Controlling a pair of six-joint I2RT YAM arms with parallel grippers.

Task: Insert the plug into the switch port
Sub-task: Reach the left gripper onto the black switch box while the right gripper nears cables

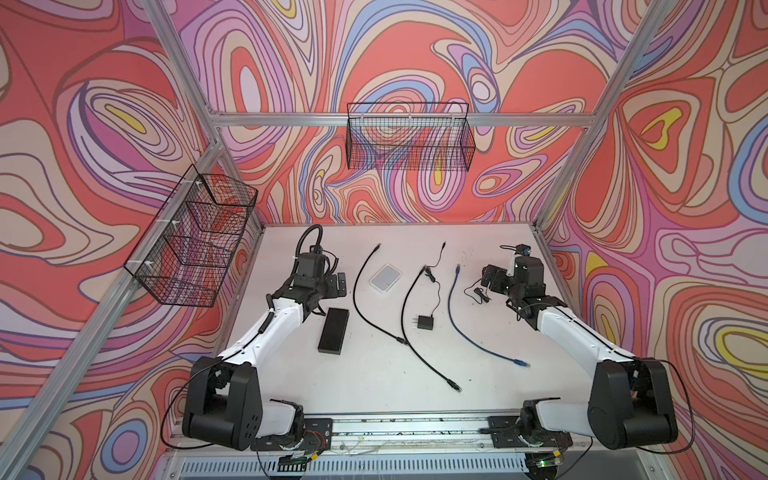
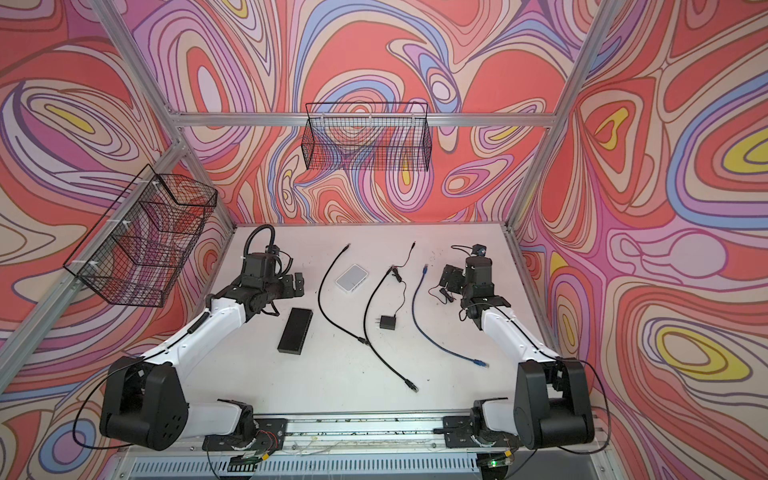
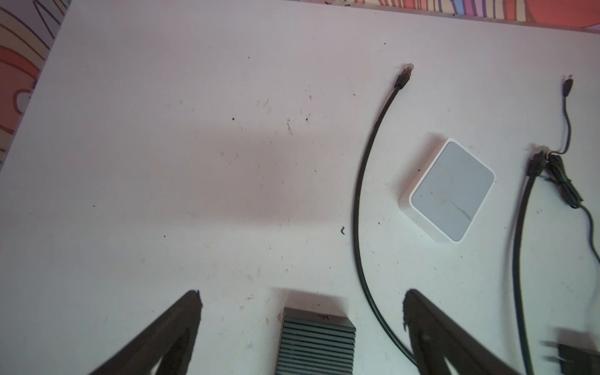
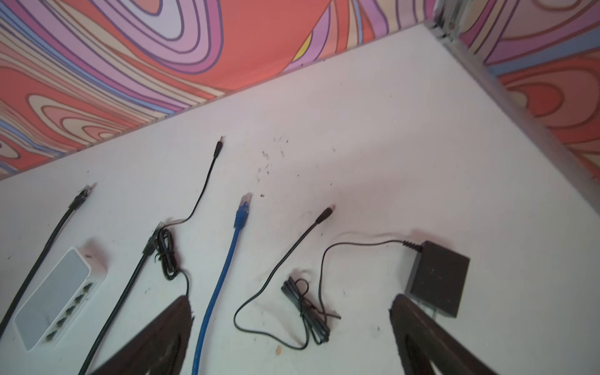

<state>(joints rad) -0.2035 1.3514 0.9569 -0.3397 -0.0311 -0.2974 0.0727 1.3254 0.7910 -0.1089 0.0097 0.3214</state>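
- Bench [image 1: 374, 374] is white and scuffed, with everything lying loose on it.
- White switch [image 1: 385, 278] lies flat at mid-back between two black cables. Its port row [image 4: 69, 308] shows in the right wrist view with nothing plugged in.
- Left black cable [image 1: 356, 291] curves just left of the switch without touching it. Its far plug [image 1: 377, 246] lies beyond the switch.
- Mid black cable [image 1: 409, 320] runs right of the switch, and the left cable's near end meets it.
- Blue cable [image 1: 457, 320] lies further right. Its blue plug [image 4: 243, 207] points at the back wall, well apart from the switch.
- Adapter [image 1: 425, 322] sits between the mid black cable and the blue cable.
- Second adapter [image 4: 438, 279] sits just beside a right claw finger.
- Black box [image 1: 333, 330] lies near the left claw, left of the left cable.
- Left claw [image 3: 302, 294] has its jaws wide apart and holds nothing, above the bench left of the switch.
- Right claw [image 4: 290, 302] has its jaws wide apart and holds nothing, above a tangled lead [image 4: 308, 308].
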